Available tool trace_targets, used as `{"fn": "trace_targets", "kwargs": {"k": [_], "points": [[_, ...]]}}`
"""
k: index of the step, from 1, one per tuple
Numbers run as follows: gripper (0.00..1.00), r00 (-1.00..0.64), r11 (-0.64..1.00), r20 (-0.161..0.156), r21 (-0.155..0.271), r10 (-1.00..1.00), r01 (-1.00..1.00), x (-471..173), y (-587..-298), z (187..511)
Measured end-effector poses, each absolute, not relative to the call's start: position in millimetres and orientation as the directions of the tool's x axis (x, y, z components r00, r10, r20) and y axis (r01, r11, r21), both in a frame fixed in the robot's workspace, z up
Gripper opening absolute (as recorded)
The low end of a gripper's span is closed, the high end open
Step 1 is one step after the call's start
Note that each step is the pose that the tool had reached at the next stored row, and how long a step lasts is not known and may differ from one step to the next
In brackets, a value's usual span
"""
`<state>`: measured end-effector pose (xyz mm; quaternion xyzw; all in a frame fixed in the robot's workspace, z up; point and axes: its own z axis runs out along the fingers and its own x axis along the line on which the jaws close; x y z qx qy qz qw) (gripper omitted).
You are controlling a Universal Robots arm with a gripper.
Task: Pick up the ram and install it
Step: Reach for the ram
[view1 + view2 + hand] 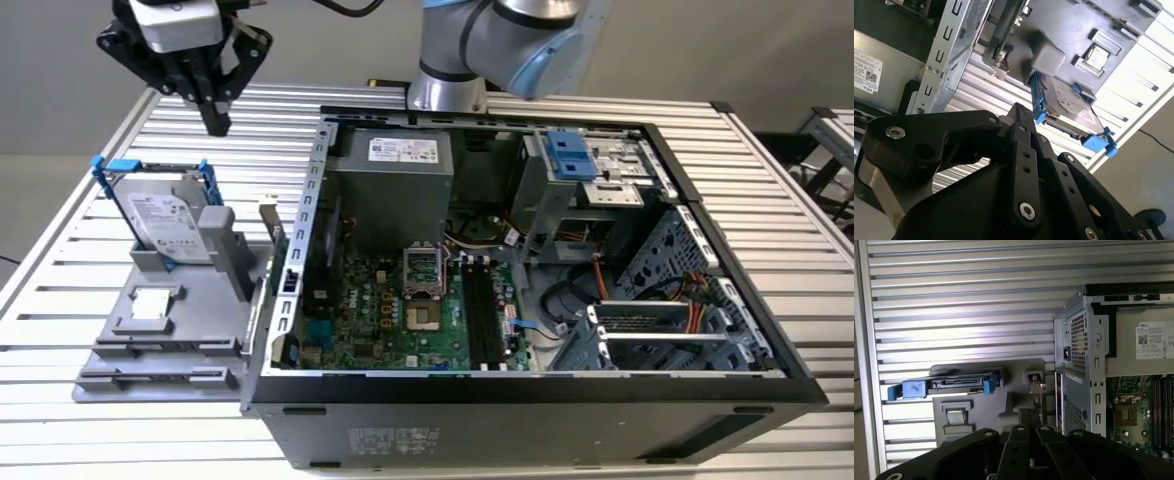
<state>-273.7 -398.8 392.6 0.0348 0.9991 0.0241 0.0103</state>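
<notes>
The ram (276, 250) sits in the long low holders at the grey fixture's front, beside the open computer case at the exterior view's left. In the second wrist view the thin greenish board strip is an expansion card. My gripper (216, 122) hangs high over the table, behind the fixture and well apart from the ram. Its black fingers point down, shut, with nothing between them. Both wrist views look past the gripper (1019, 111) (1029, 415). The motherboard's long black slots (481, 310) lie inside the case.
A silver hard drive in a blue frame (167, 225) stands upright on the fixture. A small square silver chip (154, 305) lies in front of it. Everything rests on a slatted metal table (80, 200). The arm's base (447, 85) is behind the case.
</notes>
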Motion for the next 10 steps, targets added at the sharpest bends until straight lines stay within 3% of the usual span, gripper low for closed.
{"fn": "trace_targets", "kwargs": {"k": [10], "points": [[0.0, -0.997, 0.996, -0.019, 0.049, 0.07, 0.069, -303.7, -398.8, 392.6]]}}
